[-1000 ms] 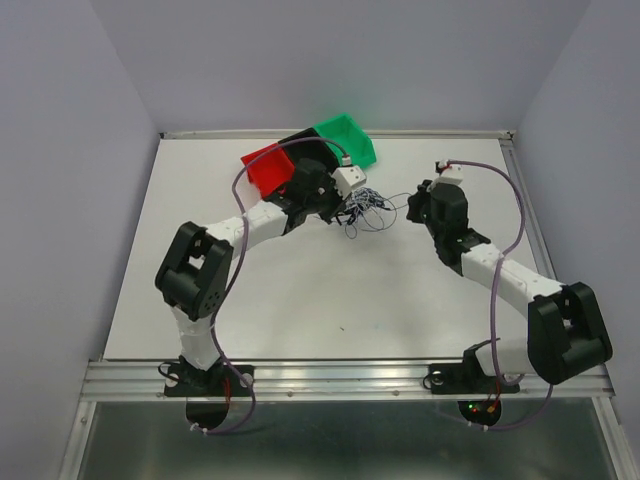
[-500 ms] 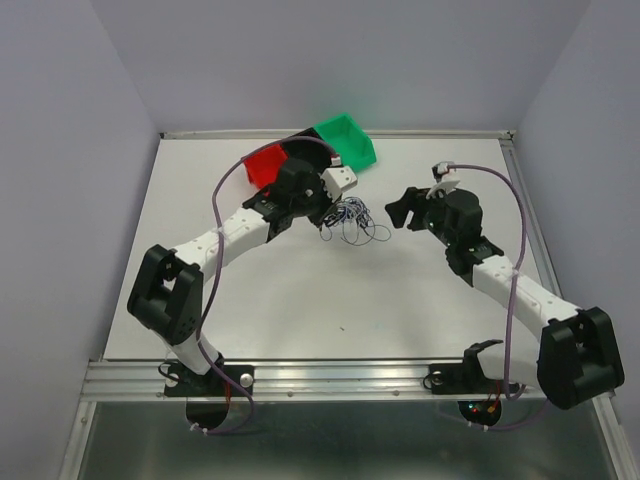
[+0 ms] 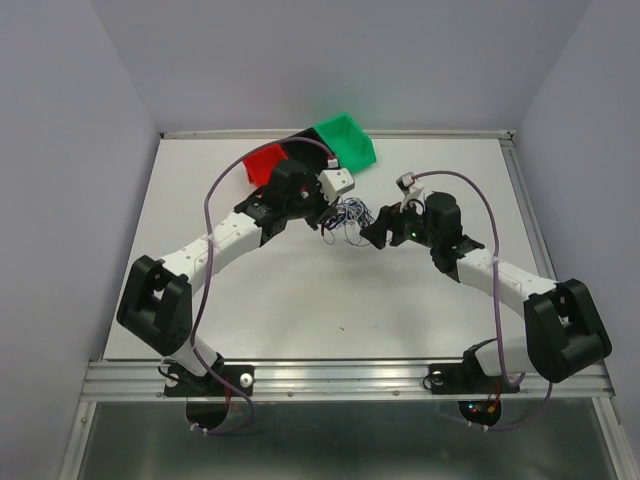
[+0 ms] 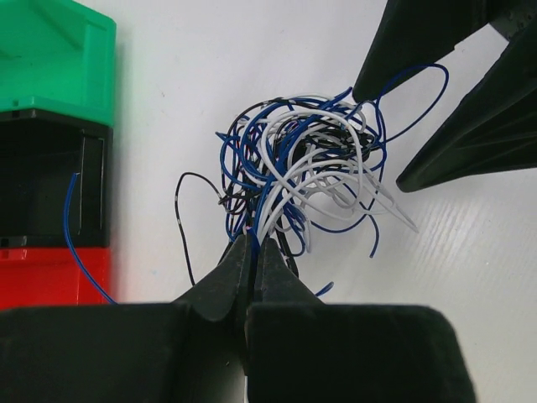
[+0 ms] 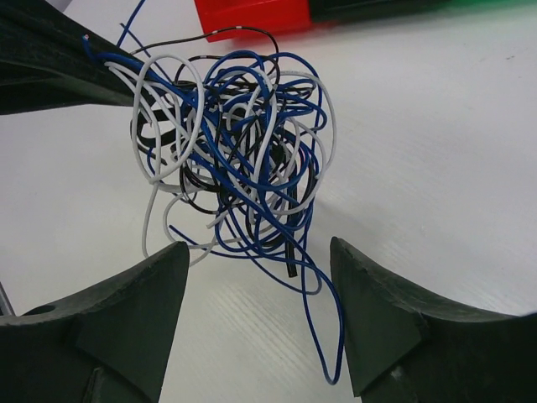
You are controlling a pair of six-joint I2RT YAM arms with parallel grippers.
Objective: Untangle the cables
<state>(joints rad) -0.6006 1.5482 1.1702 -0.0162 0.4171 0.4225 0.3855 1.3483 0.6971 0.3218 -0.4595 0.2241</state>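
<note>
A loose ball of very thin cables [image 4: 306, 172], white, dark blue and black strands looped through one another, sits over the white table [image 3: 300, 300] just in front of the black bin [image 4: 42, 176], a little toward the right arm's side. The wrist views do not show whether the ball rests on the table or hangs just above it. The left gripper [image 4: 252, 243] reaches in from the black bin's side. Its two dark fingers are pinched together on a few white and blue strands at the edge of the ball, with no gap between the tips. In the right wrist view those strands are drawn up to a point against that gripper. The right gripper [image 5: 258, 248] faces the ball from the side away from the black bin. Its jaws are spread wide and grip nothing. The ball's lower loops hang in front of the gap between its fingers [image 5: 126, 302], and one long blue loop trails down beside the other finger. One blue strand [image 4: 71, 210] end sticks out beside the left gripper, in the air in front of the black bin and the red bin [image 4: 42, 277] next to it. A green bin [image 4: 50, 59] touches the black bin on its other side.
</note>
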